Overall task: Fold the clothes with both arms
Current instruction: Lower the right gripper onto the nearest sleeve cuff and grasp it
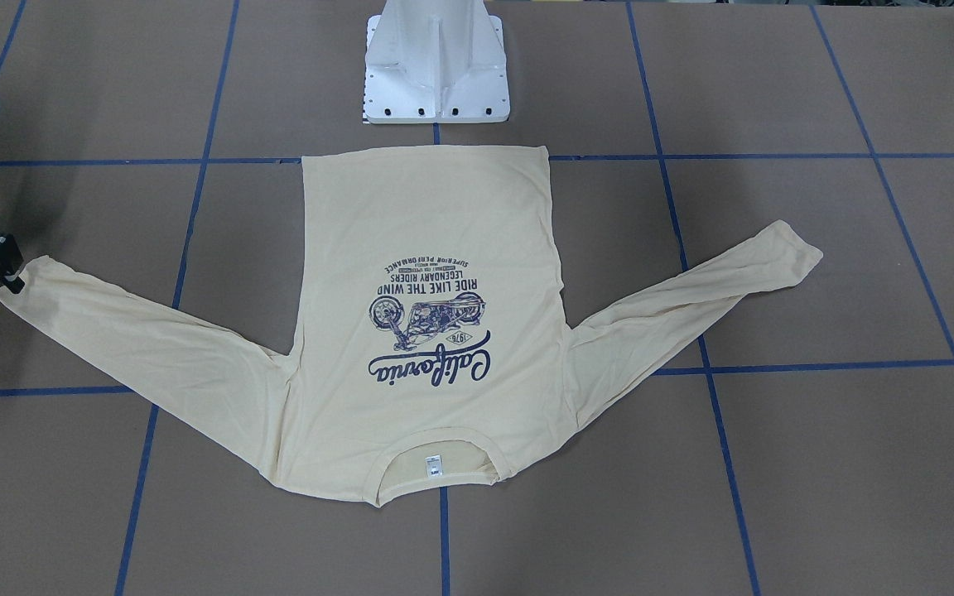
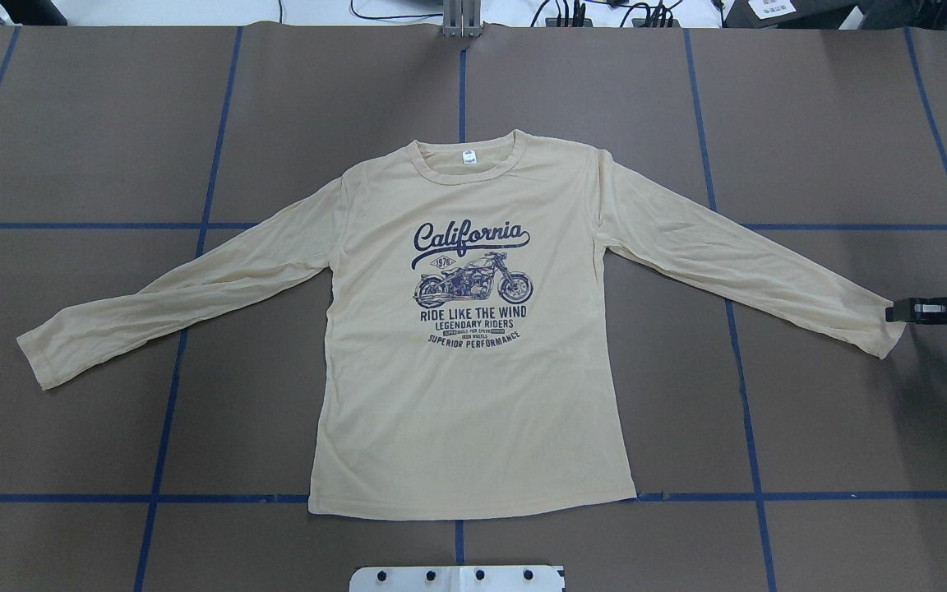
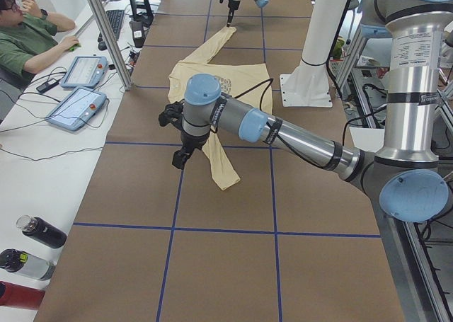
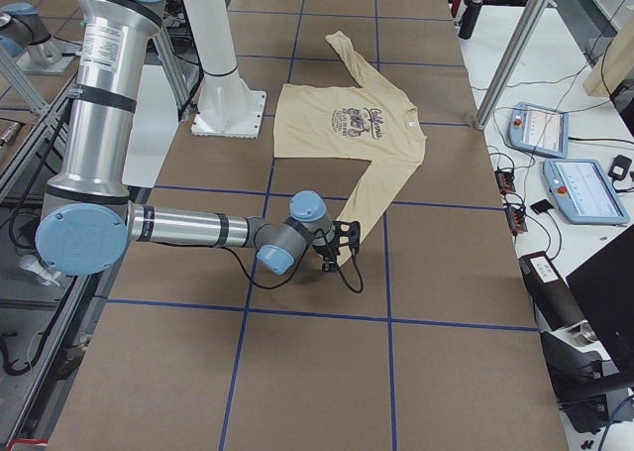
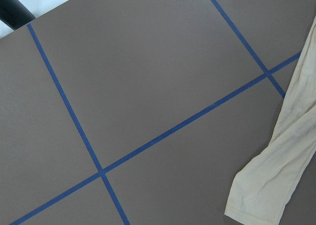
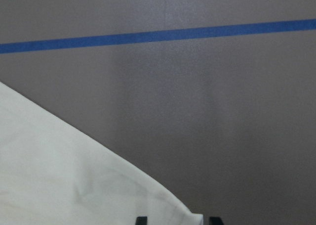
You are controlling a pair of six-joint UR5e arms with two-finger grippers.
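The clothes [image 2: 473, 370], a cream-yellow long-sleeved shirt with a navy "California" motorcycle print, lie flat and print-up on the brown table, both sleeves spread out. My right gripper [image 2: 894, 311] sits low at the right sleeve's cuff [image 2: 880, 329]. In the right wrist view its fingertips [image 6: 141, 220] stand apart, and the cuff corner [image 6: 98, 185] reaches between them, so it is open. In the front-facing view the right gripper [image 1: 7, 277] touches the cuff's end. The left gripper [image 3: 180, 156] hangs above the table near the left cuff [image 5: 261, 185]; whether it is open or shut I cannot tell.
The white pedestal base [image 1: 436, 66] stands just behind the shirt's hem. Blue tape lines [image 2: 461, 82] grid the table. A seated person [image 3: 28, 39], control tablets [image 3: 78, 106] and bottles [image 3: 39, 230] line the far side bench. The same tablets [image 4: 584, 188] show in the right view.
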